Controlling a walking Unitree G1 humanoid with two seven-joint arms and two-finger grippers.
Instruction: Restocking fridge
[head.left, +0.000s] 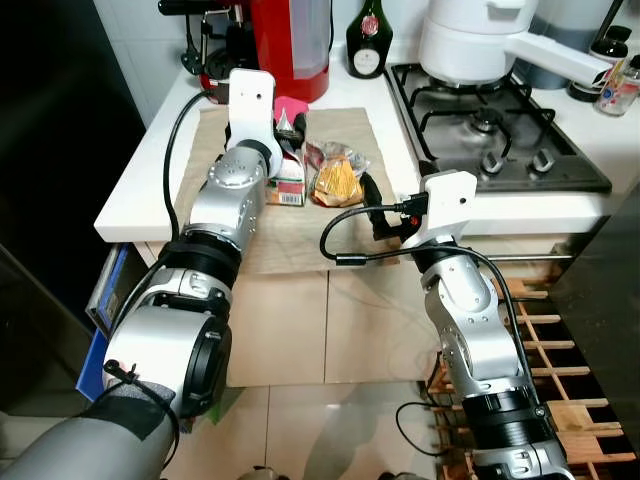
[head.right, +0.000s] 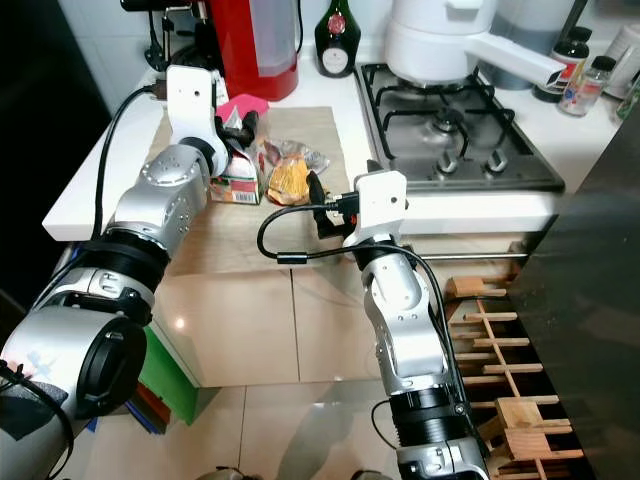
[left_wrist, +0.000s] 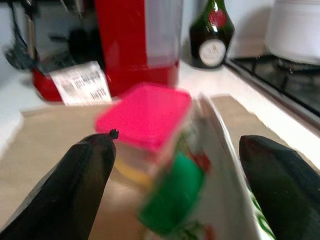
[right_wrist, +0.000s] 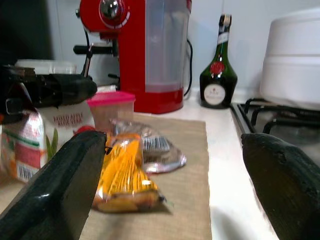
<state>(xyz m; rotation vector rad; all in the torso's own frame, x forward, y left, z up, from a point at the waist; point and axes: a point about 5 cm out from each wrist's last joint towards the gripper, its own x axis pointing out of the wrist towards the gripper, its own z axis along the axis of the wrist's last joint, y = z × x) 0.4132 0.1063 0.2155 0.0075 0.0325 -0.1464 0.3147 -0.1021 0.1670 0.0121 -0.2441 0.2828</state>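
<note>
The beige mat on the white counter is serving as the landmark. Its near edge is hanging over the counter's front lip, above the pale cabinet doors. Just off the mat's near right corner, the right gripper is hovering at the counter's front edge, its fingers standing wide apart with nothing between them. They are pointing forward, past the right side of the yellow-orange packet, which is lying a little beyond the fingertips, apart from them.

On the mat's middle, left of the packet, a carton with a green cap is standing. The left gripper is reaching over it, its fingers spread to either side of the carton top; whether they are touching it I cannot tell. A crinkled silvery packet is lying just behind the yellow one, and a pink-lidded tub is sitting right behind the carton.

The mat's bare right strip is leaving open room between the packets and the hob. Its left strip is mostly lying under the left arm.

Beyond the mat's far edge, a red coffee machine and a dark green bottle are standing against the wall. A white pot is sitting on the hob, well right of the mat.
</note>
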